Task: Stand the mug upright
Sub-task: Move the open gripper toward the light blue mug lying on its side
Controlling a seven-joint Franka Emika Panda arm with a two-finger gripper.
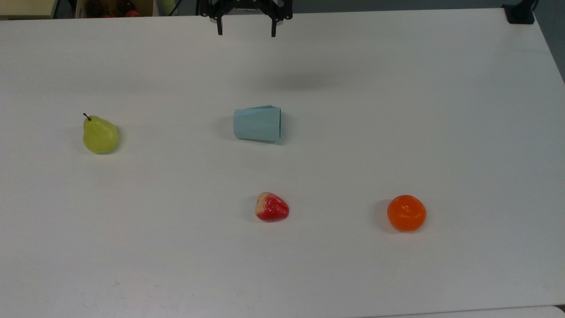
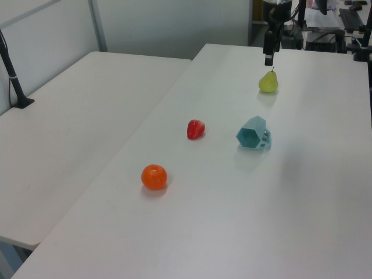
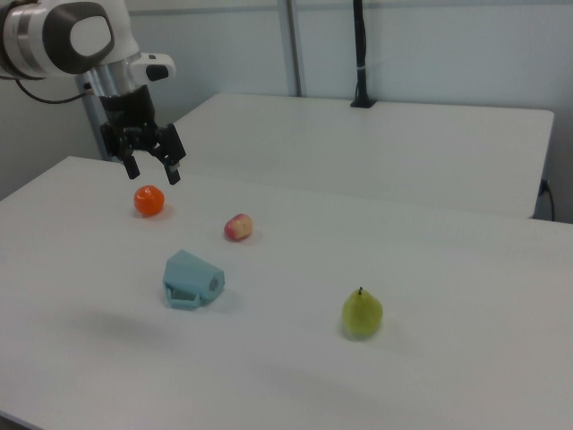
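Observation:
The pale blue-teal mug (image 1: 258,124) lies on its side near the middle of the white table (image 1: 397,110). In the left view the mug (image 2: 253,133) shows its hexagonal mouth toward the camera, handle on the table side. The right view has the mug (image 3: 191,280) tipped over with its handle low in front. My gripper (image 1: 246,31) hangs open and empty high above the table's far edge in the top view, well apart from the mug. The gripper (image 3: 153,168) also hovers above the table in the right view, and the gripper (image 2: 269,57) in the left view.
A green pear (image 1: 99,134) sits at the top view's left. A red strawberry (image 1: 271,207) lies in front of the mug, an orange (image 1: 406,213) to its right. A second white table (image 2: 75,110) adjoins in the left view.

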